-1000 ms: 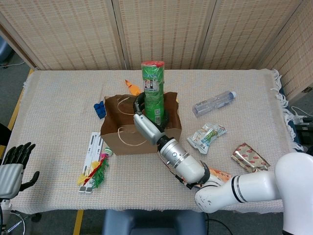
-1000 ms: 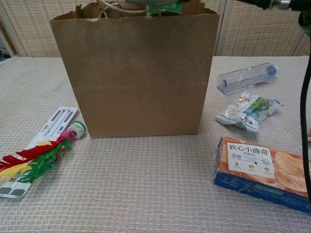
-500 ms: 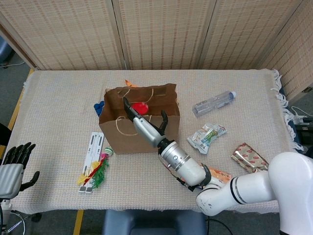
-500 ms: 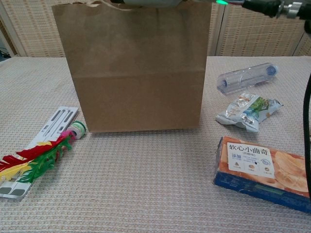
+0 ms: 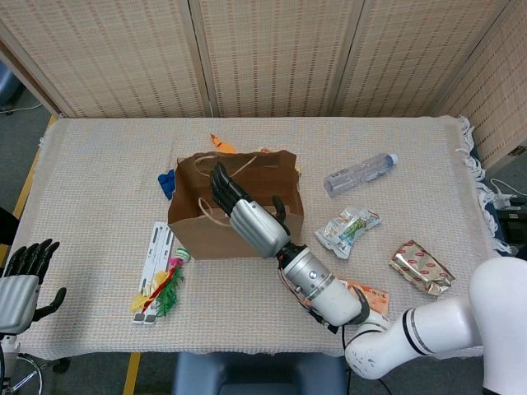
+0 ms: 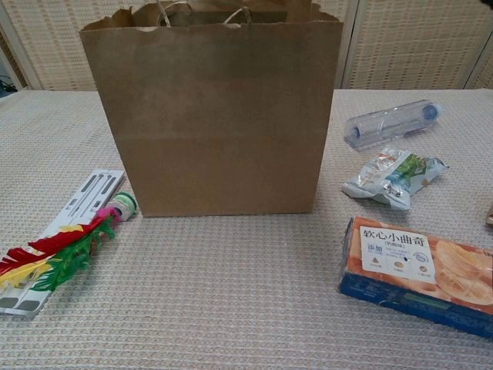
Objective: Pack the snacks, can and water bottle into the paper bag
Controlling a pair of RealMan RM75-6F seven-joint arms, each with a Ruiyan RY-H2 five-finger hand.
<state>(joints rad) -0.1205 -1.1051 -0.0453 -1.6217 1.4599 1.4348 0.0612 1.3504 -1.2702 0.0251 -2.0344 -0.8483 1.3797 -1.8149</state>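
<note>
1. Head view: the right hand [image 5: 247,216] hangs over the open mouth of the paper bag [image 5: 198,230], fingers spread and nothing in them. The left hand [image 5: 23,280] sits off the table's near-left corner, fingers loosely apart and empty.
2. Head view, task things: the water bottle [image 5: 360,173] lies on its side to the right of the bag, well apart from it. A crumpled snack pouch [image 5: 347,227] lies nearer the bag, and a foil snack packet [image 5: 421,267] is further right toward the table edge. The arm covers the bag's interior, so the can cannot be seen.
3. Judgement on the step: with the hand empty above the bag, one drop looks finished and the next pick is due. That calls for lifting the hand clear of the bag's rim without snagging the handles, then reaching right for the pouch or the bottle.
4. Chest view: neither hand shows here. The bag stands upright, front face flat, handles poking above the rim.
5. Chest view only: an orange cookie box [image 6: 420,272] lies flat at the near right, which the arm mostly hides from above. A feathered toy [image 6: 54,254] on a white card lies left of the bag.
6. Head view only: the foil packet, and small blue and orange objects behind the bag
</note>
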